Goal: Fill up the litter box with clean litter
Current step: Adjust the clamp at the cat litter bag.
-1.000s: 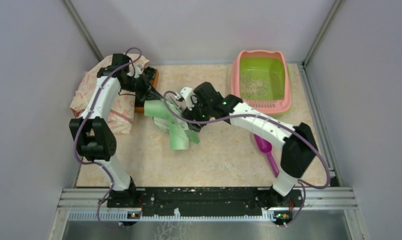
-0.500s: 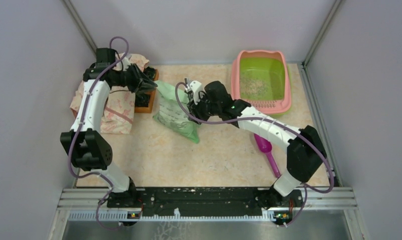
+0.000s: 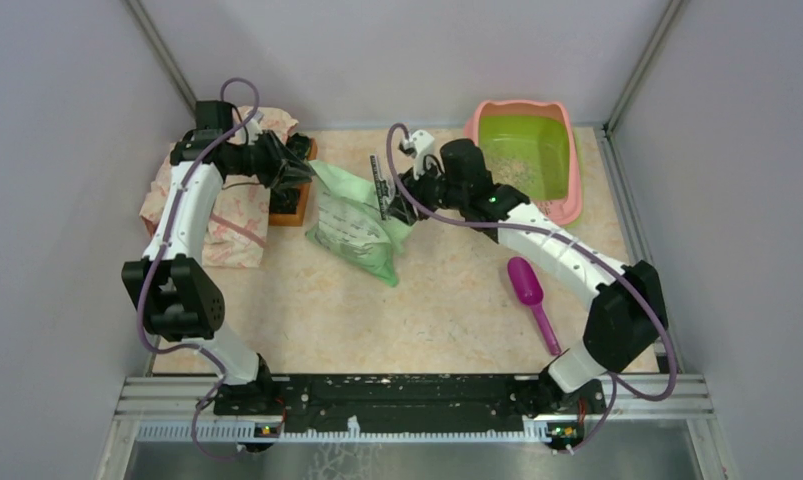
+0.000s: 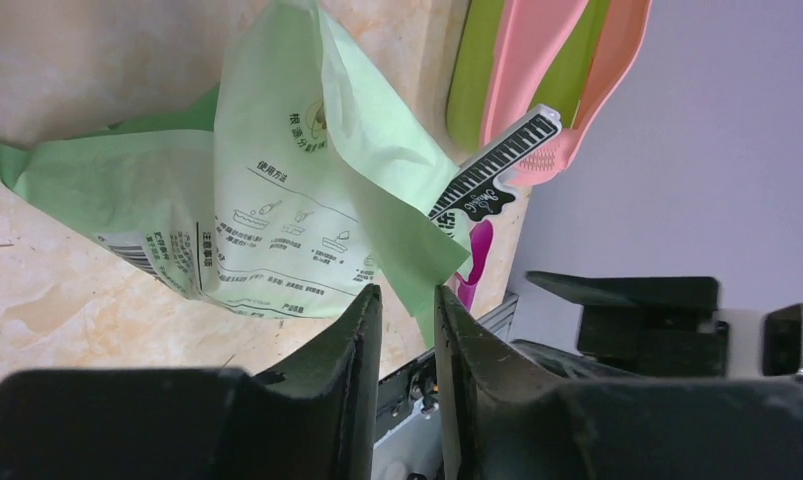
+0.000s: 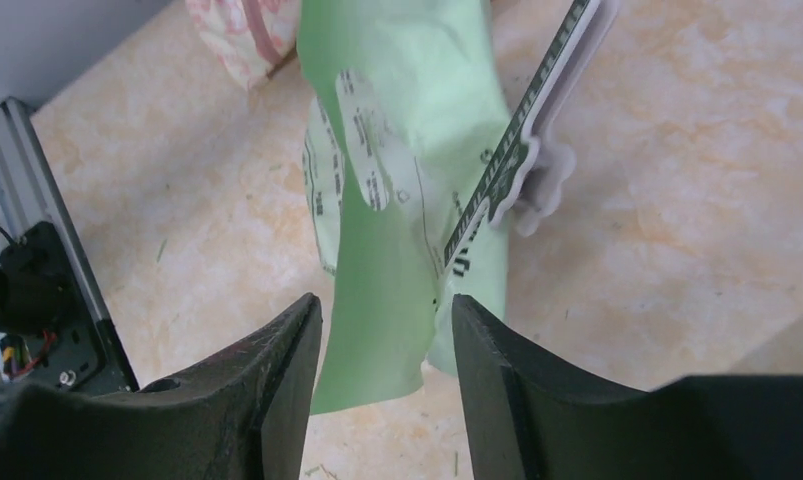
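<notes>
The litter box point(image 3: 571, 170), pink-rimmed with a lime-green basin, stands at the far right and holds a thin scatter of pale clean litter point(image 3: 507, 168). A light green printed bag point(image 3: 355, 226) lies slumped mid-table with a black-and-white clip point(image 3: 380, 184) on its upper right edge. My left gripper point(image 3: 303, 176) sits at the bag's upper left corner. In the left wrist view its jaws point(image 4: 407, 300) stand slightly apart, a bag corner hanging loose in the gap. My right gripper point(image 3: 401, 196) hovers open by the clip, the bag's edge between its fingers point(image 5: 387, 312).
A purple scoop point(image 3: 531, 292) lies on the table to the right of the bag. A small brown wooden tray point(image 3: 290, 203) and a crumpled patterned bag point(image 3: 213, 218) sit at the far left under my left arm. Grey walls close in the sides and back.
The bag, lifted and twisted between both grippers a second ago, has dropped onto the table. My left jaws have parted. My right arm has drawn back toward the litter box, uncovering the scoop.
</notes>
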Motion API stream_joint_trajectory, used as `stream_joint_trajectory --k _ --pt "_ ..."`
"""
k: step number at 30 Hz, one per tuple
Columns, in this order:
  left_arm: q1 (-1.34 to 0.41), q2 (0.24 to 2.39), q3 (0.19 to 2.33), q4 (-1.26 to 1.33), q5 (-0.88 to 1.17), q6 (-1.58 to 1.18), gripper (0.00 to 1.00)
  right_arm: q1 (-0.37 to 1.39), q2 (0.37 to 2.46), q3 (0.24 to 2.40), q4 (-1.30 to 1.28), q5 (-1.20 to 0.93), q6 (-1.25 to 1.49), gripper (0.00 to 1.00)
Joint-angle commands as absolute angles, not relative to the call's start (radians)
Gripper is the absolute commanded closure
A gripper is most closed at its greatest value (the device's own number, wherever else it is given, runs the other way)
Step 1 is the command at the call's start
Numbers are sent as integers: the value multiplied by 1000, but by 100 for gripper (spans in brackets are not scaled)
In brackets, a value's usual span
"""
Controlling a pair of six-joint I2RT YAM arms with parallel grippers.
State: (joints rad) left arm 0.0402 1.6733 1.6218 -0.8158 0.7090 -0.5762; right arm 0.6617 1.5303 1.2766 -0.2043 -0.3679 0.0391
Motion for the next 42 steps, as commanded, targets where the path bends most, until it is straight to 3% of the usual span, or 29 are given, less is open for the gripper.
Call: stream_joint_trajectory --k 1,3,4,5,6,8,11,12,13,14,17,22,28,39,40,42 --pt "46 1641 1659 -772 699 -586 67 637 1531 1460 -235 -510 63 55" --pt "61 1626 1643 -747 681 -599 74 640 1576 1551 -302 -524 47 66" --pt "72 1621 1630 -723 692 -608 85 642 1586 1573 -308 -510 43 67" --pt "80 1621 1619 -705 701 -619 91 644 1591 1585 -308 -486 39 67" --pt "84 1625 1614 -693 710 -623 89 643 1597 1595 -309 -438 38 66" --pt "84 1642 1615 -685 726 -629 65 628 1612 1617 -321 -379 51 57" --pt "88 1662 1590 -644 752 -659 47 594 1658 1667 -350 -420 72 54" --pt "92 1673 1585 -630 758 -674 34 591 1667 1680 -348 -428 67 53" --pt "95 1684 1587 -626 762 -689 11 589 1680 1701 -355 -451 51 52" --pt "100 1697 1592 -627 771 -700 2 590 1698 1738 -375 -498 29 52" --pt "112 1727 1601 -637 790 -748 1 602 1779 1910 -490 -607 -59 56" --pt "118 1745 1581 -595 828 -843 1 679 1885 2085 -630 -446 -176 56" --pt "107 1768 1563 -541 861 -881 1 659 1839 1934 -478 -281 -83 55" --pt "28 1818 1548 -469 855 -901 1 534 1761 1737 -377 -352 70 54" --pt "25 1821 1545 -463 854 -899 3 525 1747 1705 -358 -368 84 54" --pt "23 1821 1533 -424 861 -898 18 497 1720 1642 -305 -450 118 54"
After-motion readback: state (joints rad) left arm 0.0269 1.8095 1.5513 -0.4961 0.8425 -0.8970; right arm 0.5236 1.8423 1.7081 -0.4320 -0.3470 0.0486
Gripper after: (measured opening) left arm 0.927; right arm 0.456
